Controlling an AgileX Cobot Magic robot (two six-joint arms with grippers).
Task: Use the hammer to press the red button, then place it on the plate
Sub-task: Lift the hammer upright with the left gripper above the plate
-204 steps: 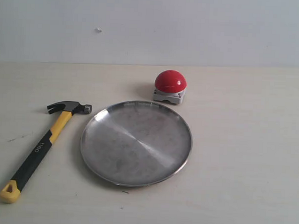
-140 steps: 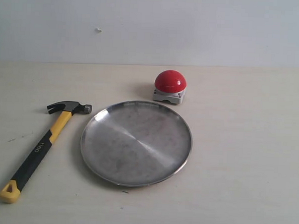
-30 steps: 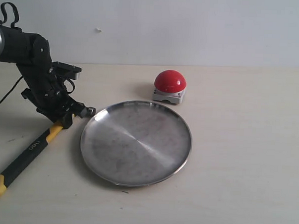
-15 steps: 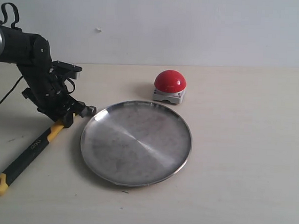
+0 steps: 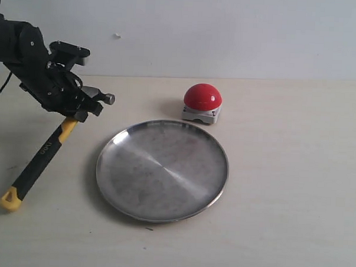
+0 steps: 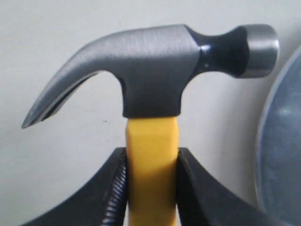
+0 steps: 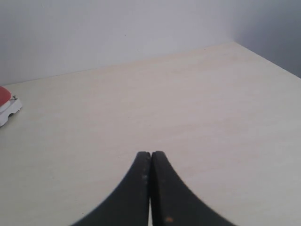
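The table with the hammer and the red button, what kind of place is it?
Most likely a robot test bench in a lab, not a home. The pale table stands against a plain white wall, the left gripper holds the hammer, and the red button and the plate are set out.

Yellow-and-black hammer, glossy red button, dull silver plate, pale beige table

The hammer has a brushed, dull grey metal head with a shinier striking face, and a smooth yellow, plastic-looking neck. The plate is scuffed silver metal with a soft sheen. Just beyond the plate, the red button is glossy plastic. The table looks matt, pale and faintly grained.
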